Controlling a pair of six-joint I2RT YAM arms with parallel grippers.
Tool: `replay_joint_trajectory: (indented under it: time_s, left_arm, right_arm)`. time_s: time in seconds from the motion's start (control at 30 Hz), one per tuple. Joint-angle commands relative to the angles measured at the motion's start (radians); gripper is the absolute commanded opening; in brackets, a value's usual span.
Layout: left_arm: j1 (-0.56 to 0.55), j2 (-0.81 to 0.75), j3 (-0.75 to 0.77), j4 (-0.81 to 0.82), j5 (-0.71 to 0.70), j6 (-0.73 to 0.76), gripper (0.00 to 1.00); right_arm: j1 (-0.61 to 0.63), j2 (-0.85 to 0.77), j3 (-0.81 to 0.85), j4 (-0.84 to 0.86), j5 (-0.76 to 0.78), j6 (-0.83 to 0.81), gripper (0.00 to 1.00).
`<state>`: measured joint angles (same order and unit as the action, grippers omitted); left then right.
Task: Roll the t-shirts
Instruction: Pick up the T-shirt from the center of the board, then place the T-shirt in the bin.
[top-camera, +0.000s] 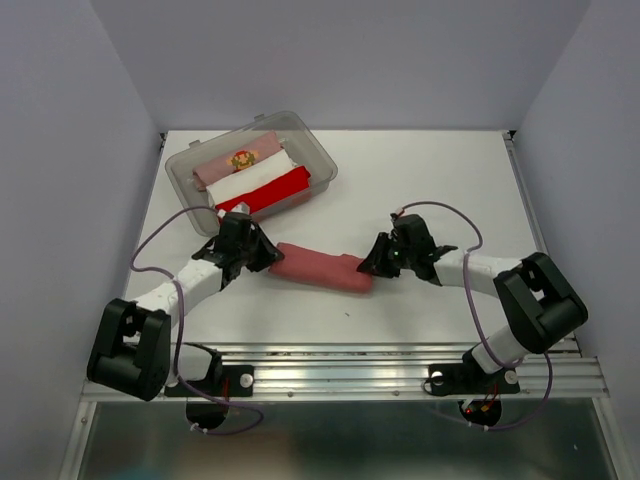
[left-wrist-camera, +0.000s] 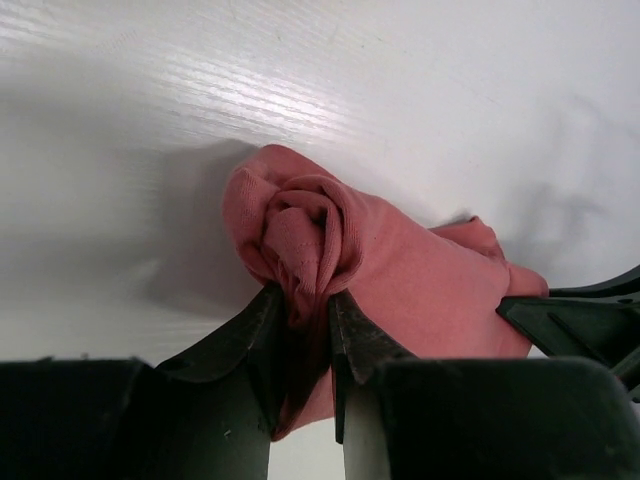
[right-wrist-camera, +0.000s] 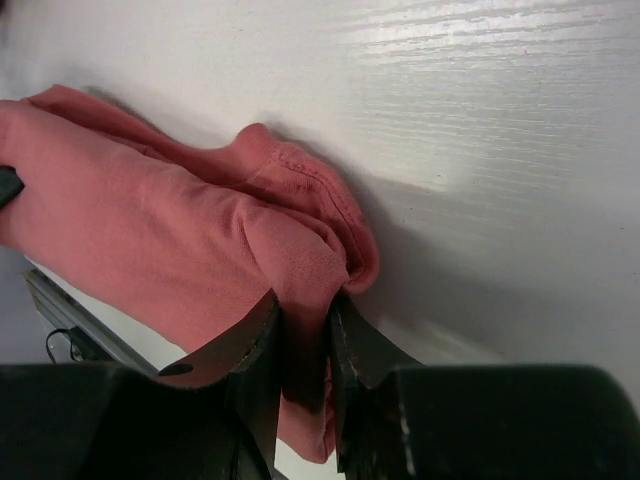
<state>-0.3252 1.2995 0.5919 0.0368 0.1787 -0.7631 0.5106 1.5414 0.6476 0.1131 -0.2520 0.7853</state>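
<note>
A muted brick-red t-shirt (top-camera: 322, 267) lies rolled into a long bundle across the middle of the table. My left gripper (top-camera: 268, 255) is shut on its left end, pinching the spiral of cloth (left-wrist-camera: 305, 240) between both fingers. At the other end, my right gripper (top-camera: 372, 265) is shut on a fold of the same t-shirt (right-wrist-camera: 180, 240). Three rolled t-shirts lie side by side in the tub: a pale pink one with a yellow-red print (top-camera: 238, 160), a white one (top-camera: 252, 180) and a bright red one (top-camera: 270, 192).
The clear plastic tub (top-camera: 312, 152) stands at the back left, just behind my left gripper. Grey walls close in the table on three sides. A metal rail (top-camera: 400, 375) runs along the near edge by the arm bases.
</note>
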Motion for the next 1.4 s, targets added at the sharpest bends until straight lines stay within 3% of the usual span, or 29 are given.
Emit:
replay_joint_trajectory:
  time_s: [0.0,0.33,0.73,1.0,1.37]
  left_arm:
    - [0.006,-0.091,0.106,-0.136,-0.076,0.045,0.00]
    - [0.006,-0.190,0.236,-0.267,-0.151,0.056,0.00]
    - [0.018,-0.178,0.500,-0.380,-0.304,0.111,0.00]
    - [0.051,-0.109,0.634,-0.382,-0.389,0.134,0.00]
    - [0.106,-0.049,0.592,-0.249,-0.493,0.114,0.00]
  right_arm:
    - [0.002,-0.052,0.102,-0.167,0.054,-0.070,0.01]
    - [0.002,-0.058,0.311,-0.266,0.092,-0.139,0.01]
    - [0.002,0.065,0.717,-0.326,0.146,-0.242,0.01]
    - [0.002,0.264,1.021,-0.326,0.172,-0.356,0.01]
    - [0.002,0.609,1.417,-0.253,0.116,-0.445,0.01]
